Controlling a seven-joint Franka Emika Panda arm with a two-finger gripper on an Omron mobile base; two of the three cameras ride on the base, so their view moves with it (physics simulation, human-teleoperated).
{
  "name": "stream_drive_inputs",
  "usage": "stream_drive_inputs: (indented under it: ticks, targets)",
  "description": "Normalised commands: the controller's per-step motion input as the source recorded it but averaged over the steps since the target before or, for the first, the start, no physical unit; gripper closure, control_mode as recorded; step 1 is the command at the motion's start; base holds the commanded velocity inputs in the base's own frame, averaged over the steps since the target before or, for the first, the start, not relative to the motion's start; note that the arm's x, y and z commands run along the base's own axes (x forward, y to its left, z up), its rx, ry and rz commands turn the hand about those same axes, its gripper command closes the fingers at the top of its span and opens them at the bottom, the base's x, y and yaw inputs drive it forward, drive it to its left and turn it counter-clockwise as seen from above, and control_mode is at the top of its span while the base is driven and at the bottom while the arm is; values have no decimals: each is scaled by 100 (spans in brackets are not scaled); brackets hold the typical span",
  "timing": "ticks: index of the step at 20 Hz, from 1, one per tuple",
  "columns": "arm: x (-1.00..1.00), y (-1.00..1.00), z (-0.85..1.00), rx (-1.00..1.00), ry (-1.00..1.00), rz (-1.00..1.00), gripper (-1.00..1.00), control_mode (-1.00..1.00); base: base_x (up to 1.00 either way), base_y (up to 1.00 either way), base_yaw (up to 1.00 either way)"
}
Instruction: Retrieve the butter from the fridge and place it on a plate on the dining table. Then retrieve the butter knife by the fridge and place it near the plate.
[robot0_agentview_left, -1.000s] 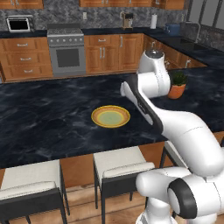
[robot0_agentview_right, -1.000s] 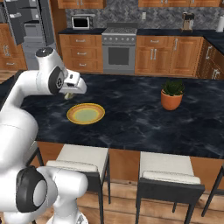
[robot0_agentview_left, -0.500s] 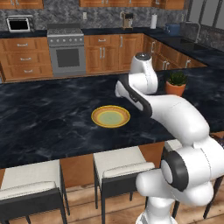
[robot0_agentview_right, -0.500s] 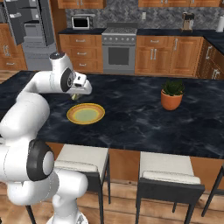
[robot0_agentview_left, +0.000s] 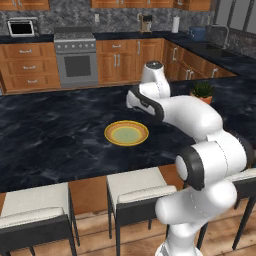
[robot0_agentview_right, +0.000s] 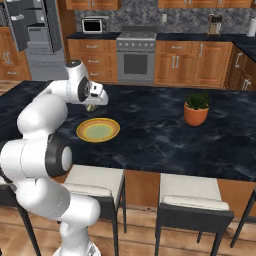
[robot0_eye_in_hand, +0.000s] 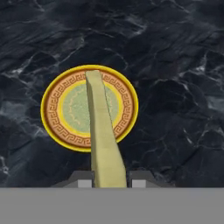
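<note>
Clamping one end of the butter (robot0_eye_in_hand: 103, 131), the gripper (robot0_eye_in_hand: 108, 181) hangs above the dining table (robot0_agentview_left: 50, 135); in the hand view the stick's long axis runs straight away from the fingers, its far end over the plate (robot0_eye_in_hand: 52, 111); bare marble lies all round the plate; from the right base view a potted plant (robot0_agentview_right: 196, 107) stands well apart, and the butter (robot0_agentview_right: 91, 107) seems just a pale sliver under the hand.

Black marble dining table (robot0_agentview_left: 50, 130): plate (robot0_agentview_left: 126, 133), potted plant (robot0_agentview_right: 196, 107) well apart.
</note>
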Motion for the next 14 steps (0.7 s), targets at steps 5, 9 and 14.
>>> stream_drive_inputs:
  ticks: [5,9,14]
  targets:
    - [23,12,-36,1,0,0,100,-100,0,0,0]
    - [14,6,-40,3,-6,0,100,-100,0,0,0]
    - [13,18,-26,2,-8,0,100,-100,0,0,0]
